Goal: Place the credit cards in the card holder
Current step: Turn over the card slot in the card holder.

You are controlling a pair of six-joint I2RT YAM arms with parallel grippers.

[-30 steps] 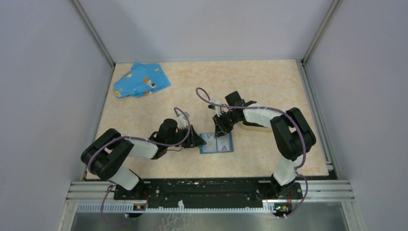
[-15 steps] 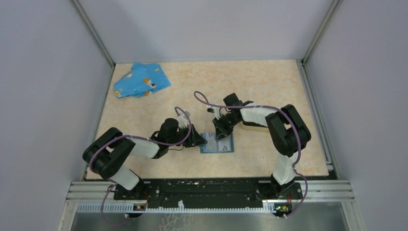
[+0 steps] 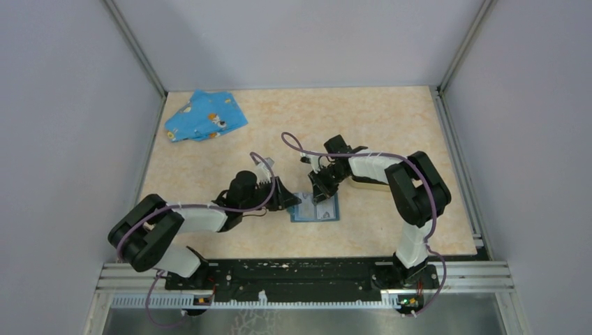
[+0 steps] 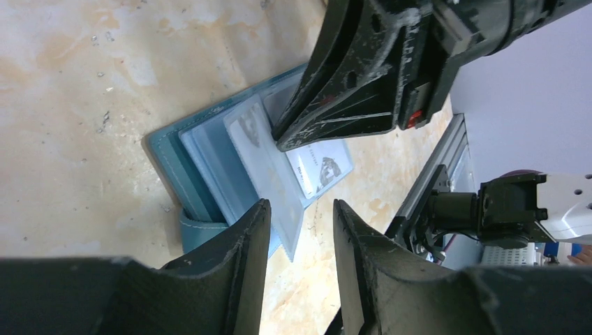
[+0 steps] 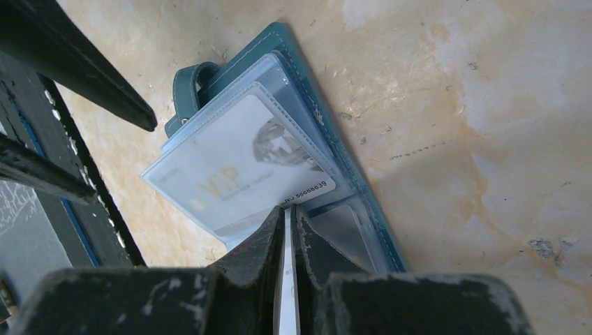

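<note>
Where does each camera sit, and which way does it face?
Top external: above, behind the bases, looking down at the table; left gripper, right gripper and both arms show.
Left wrist: on the left arm, facing past its fingers at the blue card case.
Right wrist: on the right arm, facing down past its fingers, which are shut, at the case.
Shared: all see the case.

Left tool (image 3: 292, 202) and right tool (image 3: 322, 195) are close together at the blue card holder (image 3: 317, 211).
</note>
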